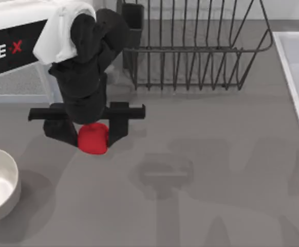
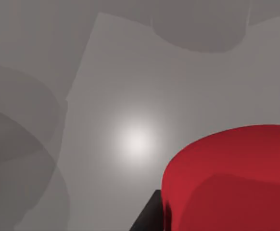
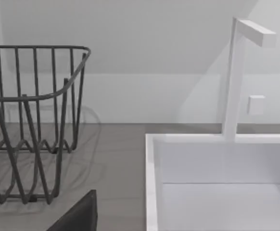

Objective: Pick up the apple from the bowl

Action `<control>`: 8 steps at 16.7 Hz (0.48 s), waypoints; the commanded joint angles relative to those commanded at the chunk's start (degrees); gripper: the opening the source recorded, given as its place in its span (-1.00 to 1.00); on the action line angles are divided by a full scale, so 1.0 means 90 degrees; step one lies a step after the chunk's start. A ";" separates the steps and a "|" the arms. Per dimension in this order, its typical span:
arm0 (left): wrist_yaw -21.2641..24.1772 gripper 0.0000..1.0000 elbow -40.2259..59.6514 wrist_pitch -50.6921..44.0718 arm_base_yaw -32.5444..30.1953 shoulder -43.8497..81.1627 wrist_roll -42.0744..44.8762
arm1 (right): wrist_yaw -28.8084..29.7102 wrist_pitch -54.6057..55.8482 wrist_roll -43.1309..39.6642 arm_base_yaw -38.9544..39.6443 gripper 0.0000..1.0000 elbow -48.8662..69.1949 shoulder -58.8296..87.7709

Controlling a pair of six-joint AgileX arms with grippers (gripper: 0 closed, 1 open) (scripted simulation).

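The bright-red apple hangs between the black fingers of my left gripper, which is shut on it above the grey table. It is out of the white bowl, which sits at the table's left edge, well to the left of the apple. The left wrist view has the apple close up, with a dark finger beside it and bare table beneath. A dark piece of my right gripper's finger pokes into the right wrist view.
A dark wire dish rack stands at the back centre, just right of the left arm, also seen as the rack. A white sink runs along the right edge, with its faucet.
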 joint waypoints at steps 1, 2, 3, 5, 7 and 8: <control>0.0000 -1.00 -0.0257 0.0321 0.0000 0.0050 0.0001 | 0.0000 0.0000 0.0000 0.0000 1.00 0.0000 0.0000; 0.0000 -1.00 -0.0490 0.0589 -0.0001 0.0097 0.0002 | 0.0000 0.0000 0.0000 0.0000 1.00 0.0000 0.0000; 0.0000 -1.00 -0.0676 0.0788 -0.0002 0.0138 0.0002 | 0.0000 0.0000 0.0000 0.0000 1.00 0.0000 0.0000; 0.0000 -1.00 -0.0863 0.0980 -0.0005 0.0188 0.0001 | 0.0000 0.0000 0.0000 0.0000 1.00 0.0000 0.0000; 0.0000 -1.00 -0.0870 0.0987 -0.0005 0.0190 0.0001 | 0.0000 0.0000 0.0000 0.0000 1.00 0.0000 0.0000; 0.0000 -1.00 -0.0870 0.0987 -0.0005 0.0190 0.0001 | 0.0000 0.0000 0.0000 0.0000 1.00 0.0000 0.0000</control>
